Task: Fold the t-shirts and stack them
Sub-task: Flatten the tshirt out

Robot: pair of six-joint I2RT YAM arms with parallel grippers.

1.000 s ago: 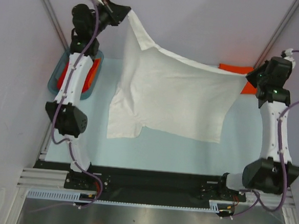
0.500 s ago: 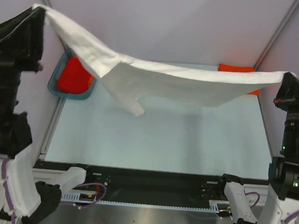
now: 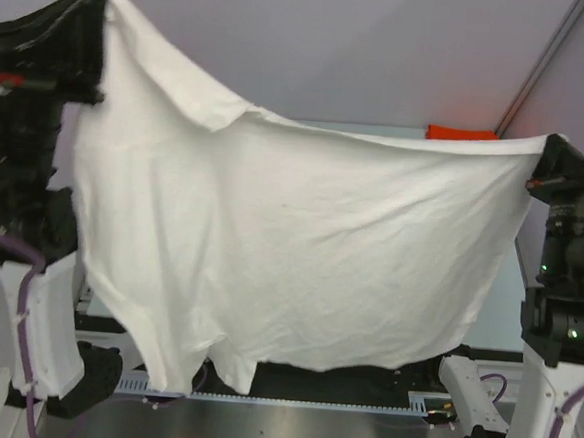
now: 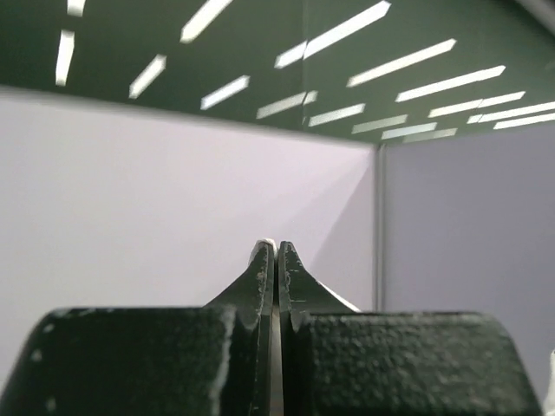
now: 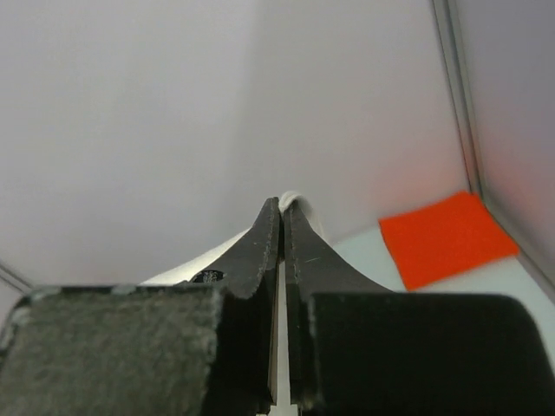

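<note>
Left gripper [image 3: 89, 2]: raised high at the left side of the cell. In the wrist view its jaws are pressed together with only a hairline gap, and a sliver of white cloth shows at the tips. It is clamped on one upper corner of the white shirt [image 3: 301, 240].

White shirt: hangs clear in the air as a broad sheet between the two sets of jaws. From the left jaws the top edge drops steeply, then runs in a shallow sag across to the right jaws, which sit lower. The cloth falls well below both grippers, and the lowest flap hangs under the left half. The side facing the overhead camera is plain and lightly wrinkled. Which edge of the garment is being held cannot be told.

Orange shirt [image 3: 463, 134]: a flat folded piece lying on the table [image 5: 520, 279], beyond the right jaws and off to their right, well apart from them. From above only a strip shows over the white shirt's top edge.

Right gripper [image 3: 549, 157]: jaws closed to a thin slit and pinching the other upper corner. White cloth curls over the tips and trails off to their left.
</note>
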